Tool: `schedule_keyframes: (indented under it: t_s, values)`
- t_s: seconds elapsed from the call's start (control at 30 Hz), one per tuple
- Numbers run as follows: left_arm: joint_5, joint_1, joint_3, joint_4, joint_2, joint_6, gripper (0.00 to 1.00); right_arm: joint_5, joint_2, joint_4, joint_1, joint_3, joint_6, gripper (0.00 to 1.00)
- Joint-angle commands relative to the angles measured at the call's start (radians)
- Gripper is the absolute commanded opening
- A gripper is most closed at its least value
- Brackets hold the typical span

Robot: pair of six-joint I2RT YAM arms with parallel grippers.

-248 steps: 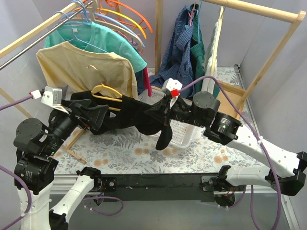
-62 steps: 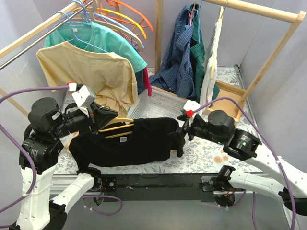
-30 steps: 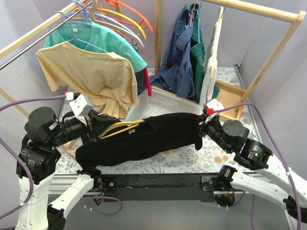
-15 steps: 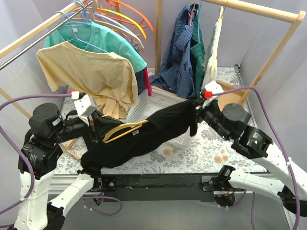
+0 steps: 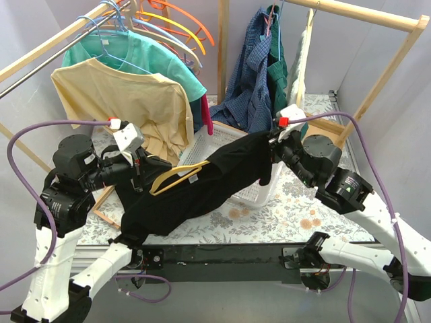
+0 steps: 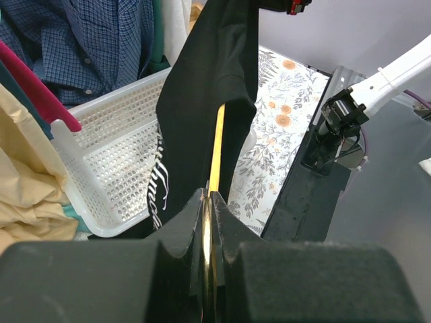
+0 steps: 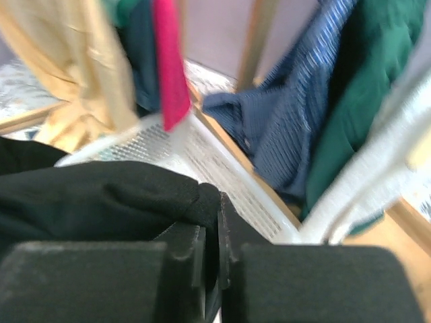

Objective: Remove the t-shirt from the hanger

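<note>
One black t-shirt [image 5: 202, 192] is stretched across the middle of the top view, slanting from lower left up to the right, with its upper end over the single white basket [image 5: 225, 138] at centre. One yellow hanger [image 5: 176, 177] lies at the shirt's left-of-centre part, one arm bare on top of the cloth and its far tip going under it. Two grippers hold this load. The left gripper [image 6: 207, 199], at the bottom of its wrist view, has its fingers pinched together on the hanger's yellow bar, which runs straight up from them into the shirt. The right gripper [image 7: 210, 202], at the bottom of its own view, has its fingers pressed together on a fold of the black cloth at the shirt's upper right end. Two wooden racks stand behind. The left rack [image 5: 40, 47] in the upper left carries one teal shirt [image 5: 151, 57], one cream shirt [image 5: 128, 101] in front of it and a bunch of bare coloured hangers whose number I cannot tell, and one pink-red garment [image 5: 205, 116] hangs at its right end. The right rack [image 5: 357, 15] in the upper right carries three pieces side by side: one blue checked shirt [image 5: 259, 64], one dark green garment [image 5: 278, 77] and one white garment [image 5: 296, 77]. A floral table cover [image 5: 303, 215] shows at lower right
</note>
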Motion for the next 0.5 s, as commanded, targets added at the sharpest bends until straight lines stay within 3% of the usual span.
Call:
schedule_keyframes:
  t_s: [0.0,0.03,0.1,0.3,0.47]
  values:
    - [-0.012,-0.002,0.014,0.003,0.012,0.021,0.0,0.096,-0.052,0.034,-0.062,-0.072,0.043,0.44]
    - [-0.01,-0.002,0.019,0.004,0.019,0.022,0.0,0.034,-0.061,0.02,-0.064,-0.092,0.043,0.59]
    - [-0.001,-0.002,0.026,0.003,0.038,0.034,0.0,-0.046,-0.09,-0.036,-0.062,-0.109,0.04,0.75]
    - [0.034,-0.003,0.016,0.03,0.074,0.033,0.0,-0.379,-0.072,-0.124,-0.062,0.119,-0.062,0.82]
    - [0.067,-0.003,0.022,0.037,0.098,0.028,0.0,-0.728,0.099,-0.178,-0.053,0.277,-0.13,0.82]
